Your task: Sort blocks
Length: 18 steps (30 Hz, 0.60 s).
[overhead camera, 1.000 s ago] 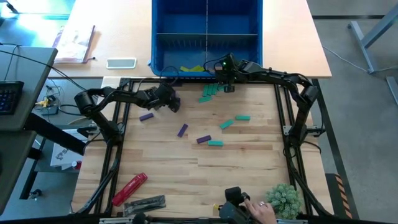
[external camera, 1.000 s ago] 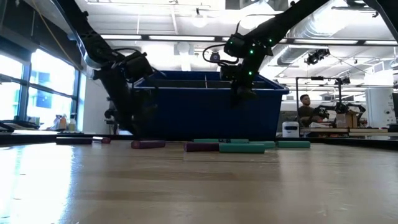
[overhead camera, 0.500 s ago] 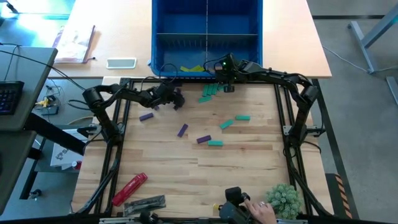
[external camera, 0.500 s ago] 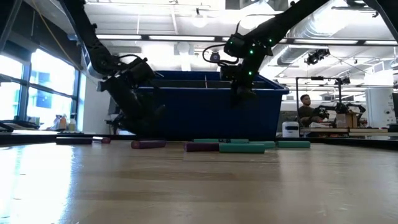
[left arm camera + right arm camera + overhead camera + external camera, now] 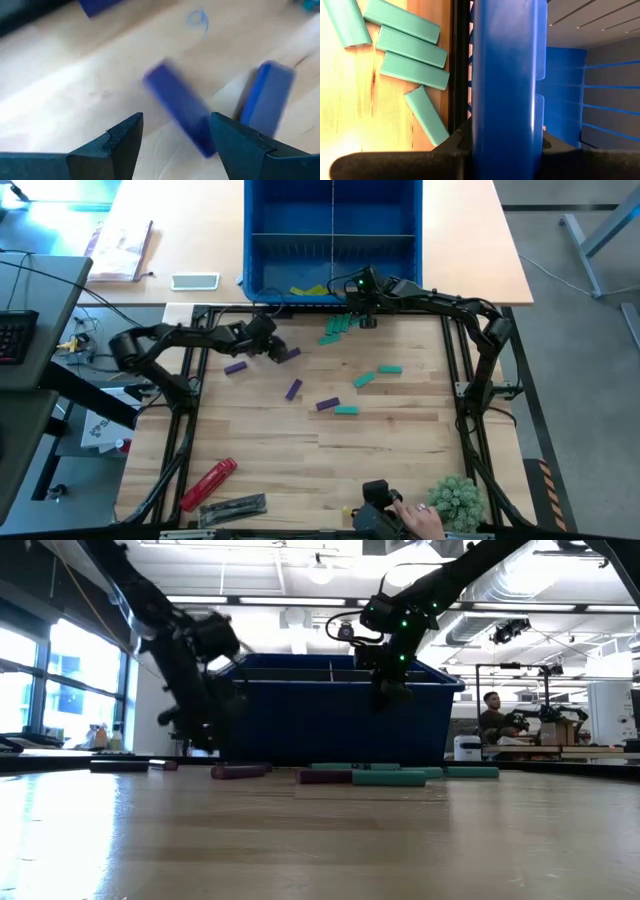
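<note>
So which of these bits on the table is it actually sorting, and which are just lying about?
Part of the job:
purple blocks
teal blocks
yellow-green blocks
blue bin

Just lying about:
red tool
green plant
phone
book

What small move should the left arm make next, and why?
Probably lower the left claw around the small purple rectangular block and close. Its fingers stand open and empty just above that block on the wooden table, near a second purple block.

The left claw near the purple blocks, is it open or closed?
Open. The left gripper shows its two dark fingers spread apart in its wrist view, with bare table between them and a purple block lying just ahead, not clamped.
</note>
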Available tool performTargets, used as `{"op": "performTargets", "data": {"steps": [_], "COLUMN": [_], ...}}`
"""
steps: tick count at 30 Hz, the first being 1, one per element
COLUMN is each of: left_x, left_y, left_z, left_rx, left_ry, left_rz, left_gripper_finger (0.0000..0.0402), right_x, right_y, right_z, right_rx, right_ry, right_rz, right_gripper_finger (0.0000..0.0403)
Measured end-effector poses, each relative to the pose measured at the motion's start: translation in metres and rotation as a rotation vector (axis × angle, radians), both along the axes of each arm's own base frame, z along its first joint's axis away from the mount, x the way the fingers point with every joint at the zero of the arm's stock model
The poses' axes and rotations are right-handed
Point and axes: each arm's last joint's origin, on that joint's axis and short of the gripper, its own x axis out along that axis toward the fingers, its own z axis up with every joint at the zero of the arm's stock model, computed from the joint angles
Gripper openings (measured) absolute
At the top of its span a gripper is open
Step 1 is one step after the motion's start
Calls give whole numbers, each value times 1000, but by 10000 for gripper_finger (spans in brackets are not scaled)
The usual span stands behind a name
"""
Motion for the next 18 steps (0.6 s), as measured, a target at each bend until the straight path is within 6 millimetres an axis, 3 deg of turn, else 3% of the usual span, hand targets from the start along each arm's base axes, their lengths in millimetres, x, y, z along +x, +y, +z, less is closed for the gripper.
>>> {"op": "performTargets", "data": {"steps": [4, 11, 15, 18], "left_x": [1, 10, 15, 17], "left_y": [-6, -21, -18, -19], "left_z": [17, 0, -5, -6], "left_rx": [59, -41, 51, 25], "left_ry": [-51, -71, -11, -6], "left_rz": [49, 184, 107, 3], "left_gripper_finger": [216, 216, 216, 216], "right_x": [0, 0, 0, 0], "right_y": [0, 0, 0, 0], "right_z": [0, 0, 0, 0], "right_rx": [0, 1, 0, -1], "right_ry": [-1, -1, -1, -1], "right_rz": [0, -2, -1, -1], "right_gripper_finger": [60, 60, 60, 60]}}
